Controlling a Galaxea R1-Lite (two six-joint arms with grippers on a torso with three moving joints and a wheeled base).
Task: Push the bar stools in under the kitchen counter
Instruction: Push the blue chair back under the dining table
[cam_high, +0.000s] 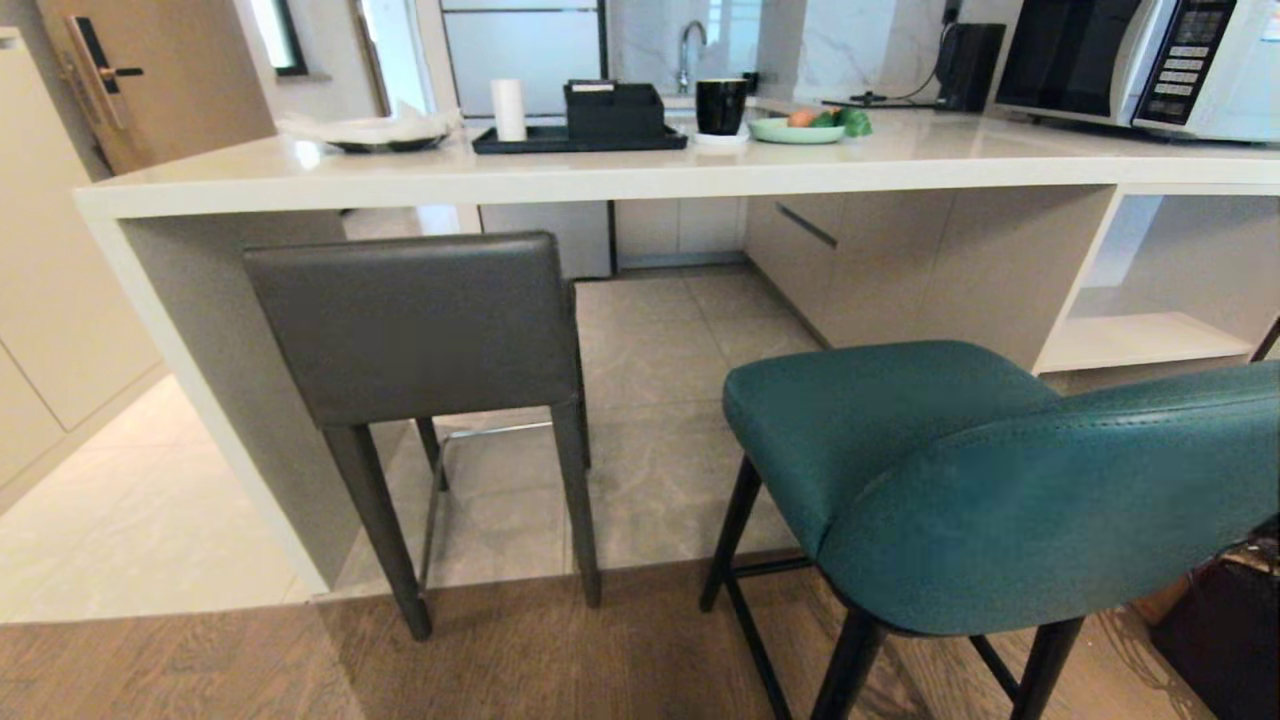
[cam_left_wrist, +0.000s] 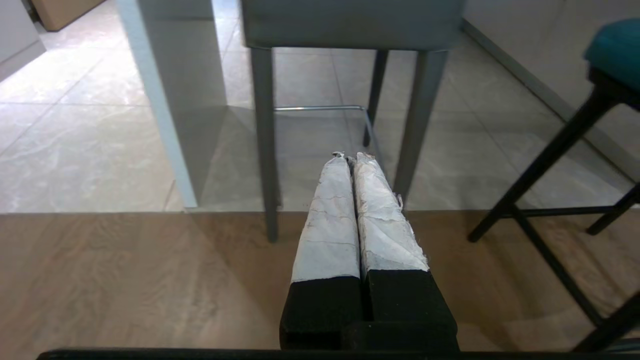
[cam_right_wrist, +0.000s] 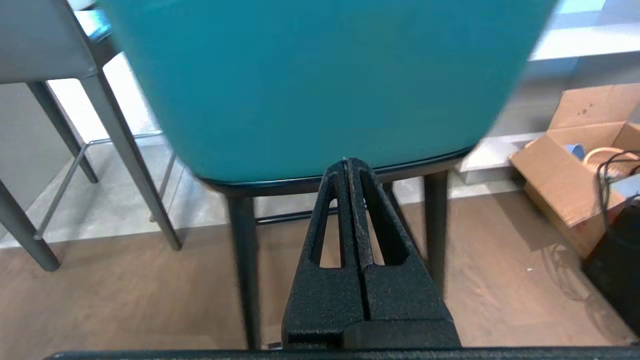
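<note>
My left gripper has its white-wrapped fingers pressed together, holding nothing, pointing out over the wood floor toward the grey stool. My right gripper also has its black fingers together and empty; its tips sit just short of the lower edge of the teal stool, and I cannot tell whether they touch it. I see neither arm in the head view.

Grey stool, at about 10 o'clock in the head view: dark grey leather, flat rectangular low back, straight grey legs, thin metal footrest bar between them. It stands partly under the kitchen counter, back just below the counter edge, just beside the slab side panel; rear legs rest on the wood, front legs on the tile.

Teal stool, at 4 o'clock: curved padded back with visible stitching, rounded seat, black legs with black crossbars. It stands out from the counter, nearer to me than the grey one, legs on the wood.

Counter: thick glossy off-white top, white open shelving at 2 o'clock. On it I see a black tray, a black mug, a green plate and a microwave. A cardboard box sits on the floor to the teal stool's right.
</note>
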